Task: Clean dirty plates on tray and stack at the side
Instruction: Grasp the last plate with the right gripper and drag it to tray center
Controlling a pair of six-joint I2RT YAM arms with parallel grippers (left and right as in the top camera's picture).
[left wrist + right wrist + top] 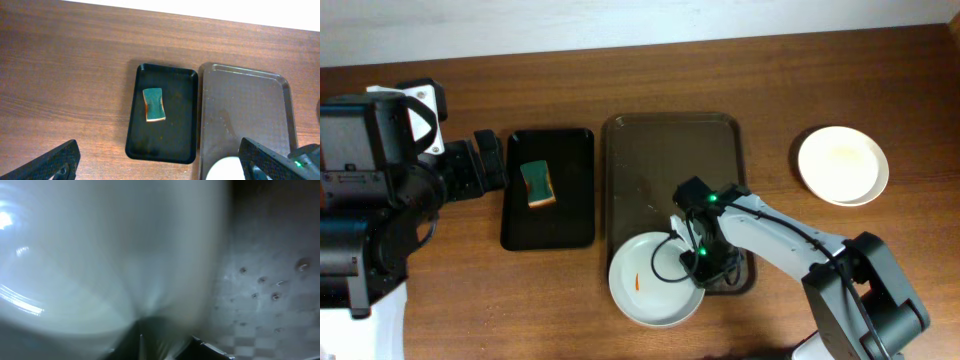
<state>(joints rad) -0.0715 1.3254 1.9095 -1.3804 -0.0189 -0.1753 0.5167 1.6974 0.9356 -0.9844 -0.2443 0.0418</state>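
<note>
a smeared plate (645,295) is seen at the near end of the brown tray (660,150), overhanging its rim toward the near edge of the desk (720,70). an orange-red streak (638,282) is carried left of its middle. the right tool (703,262) is set at this plate's right rim. it is being closed there, though the wrist view is blurred. a second plate (842,165) is laid toward the right edge, well apart from the tray. the left tool (495,160) is held released, fingers (55,164) spread wide, beside the black tray (570,215), on which a green sponge (538,184) is laid.
</note>
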